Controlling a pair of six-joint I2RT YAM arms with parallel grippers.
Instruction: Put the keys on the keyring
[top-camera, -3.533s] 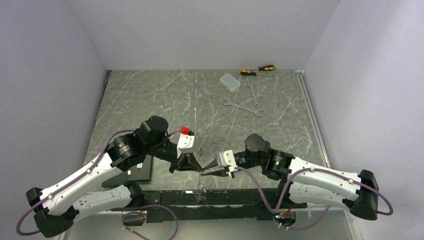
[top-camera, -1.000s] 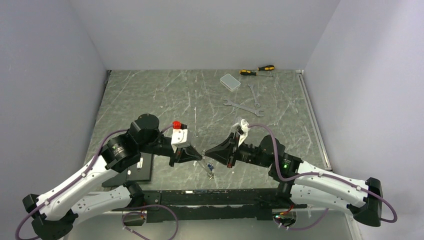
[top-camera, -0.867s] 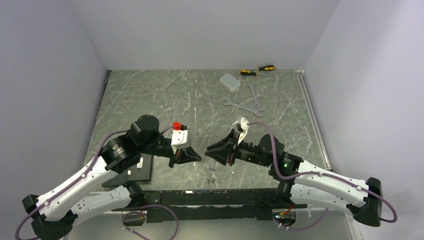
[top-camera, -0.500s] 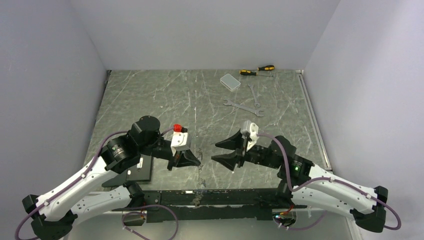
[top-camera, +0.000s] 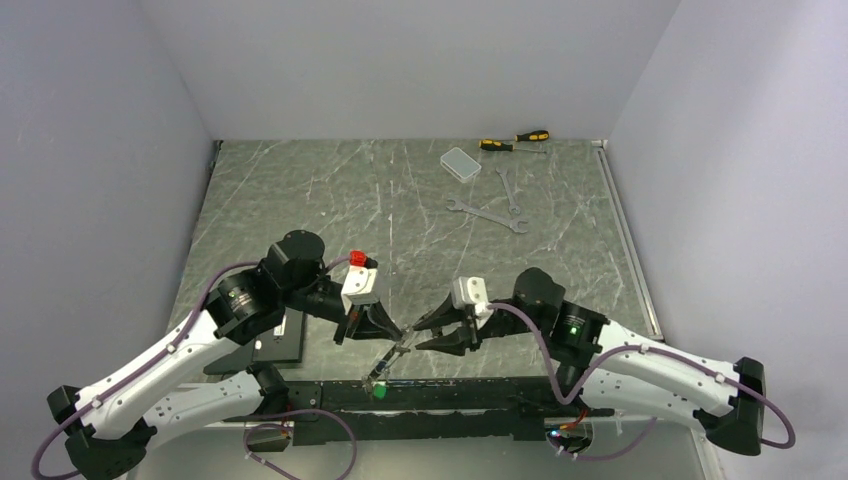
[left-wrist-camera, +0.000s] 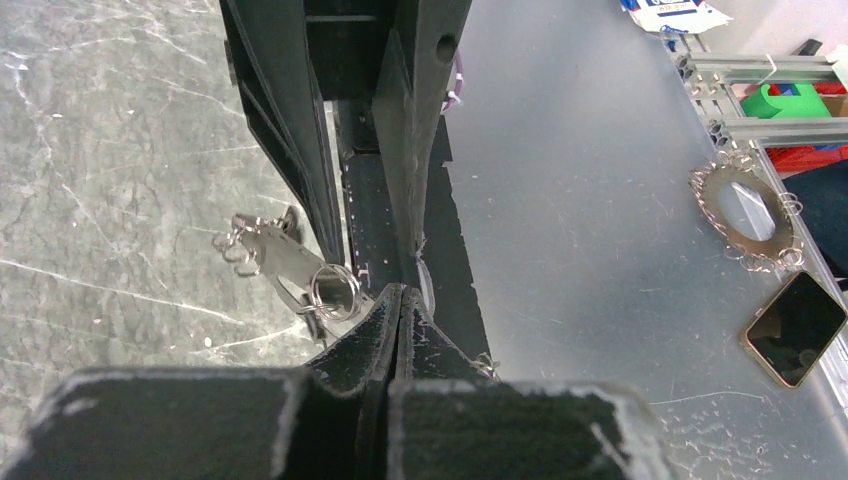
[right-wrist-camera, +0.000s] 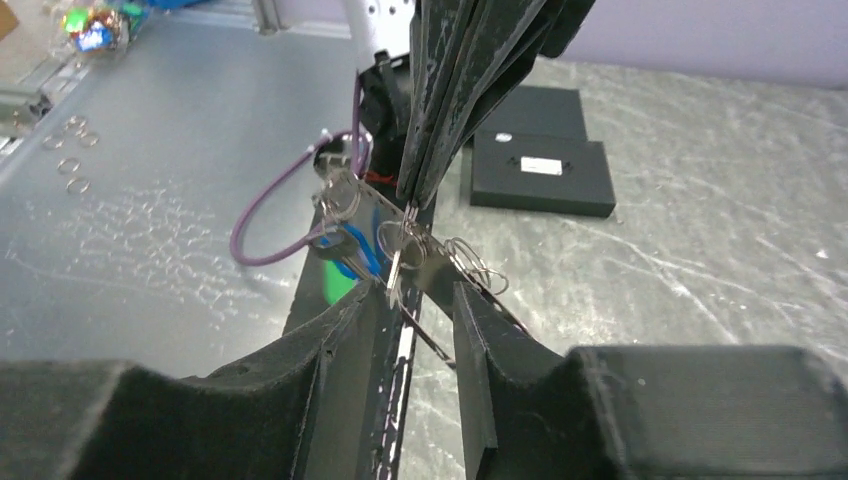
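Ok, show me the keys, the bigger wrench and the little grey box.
keys (right-wrist-camera: 405, 248), right wrist view, middle of the hanging bunch.
bigger wrench (top-camera: 487, 215), top external view, middle of its shaft.
grey box (top-camera: 460, 163), top external view, centre of its lid.

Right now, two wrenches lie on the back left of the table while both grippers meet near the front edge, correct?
Not quite. The top view shows the wrenches on the back right of the table, not the left. The left gripper and right gripper do meet near the front edge.

Keys (right-wrist-camera: 392, 262) under left claw (right-wrist-camera: 409, 203), seemingly before right claw (right-wrist-camera: 412, 292).
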